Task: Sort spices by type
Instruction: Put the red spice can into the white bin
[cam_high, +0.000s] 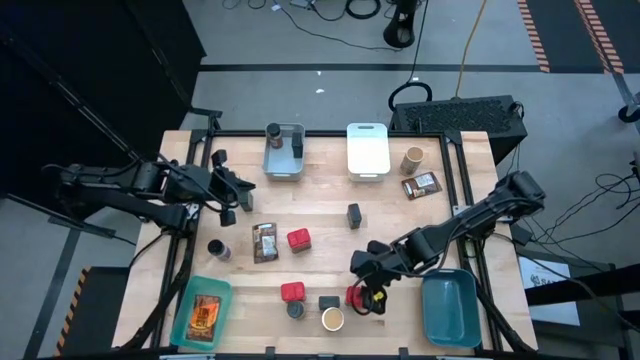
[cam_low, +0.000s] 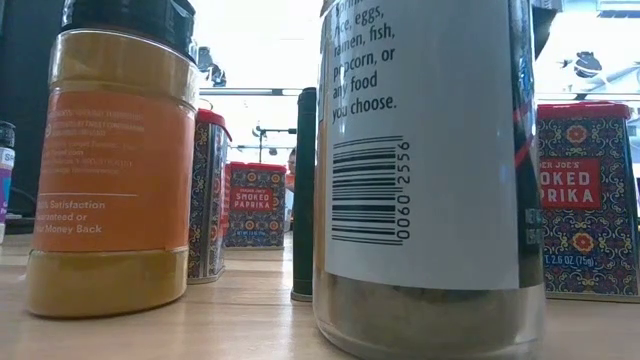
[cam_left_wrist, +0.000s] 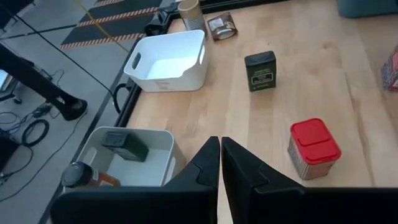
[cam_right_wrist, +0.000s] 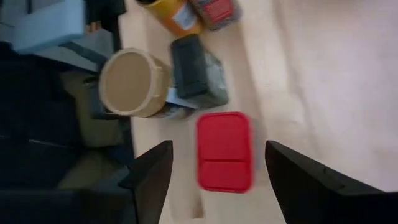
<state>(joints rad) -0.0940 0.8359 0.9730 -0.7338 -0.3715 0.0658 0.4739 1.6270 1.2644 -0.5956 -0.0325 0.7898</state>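
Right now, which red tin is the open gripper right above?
The red tin at the table's front edge, under the right gripper. The other two red tins sit farther left.

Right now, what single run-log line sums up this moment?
left gripper: shut, empty, beside grey plastic bin | right gripper: open, above red-lidded square tin | phase: reaching for tin

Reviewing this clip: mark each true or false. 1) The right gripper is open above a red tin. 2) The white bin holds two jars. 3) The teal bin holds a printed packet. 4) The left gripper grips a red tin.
1) True: the right gripper is open above a red tin.
2) False: the white bin looks empty.
3) True: the teal bin holds a printed packet.
4) False: the left gripper is shut on nothing.
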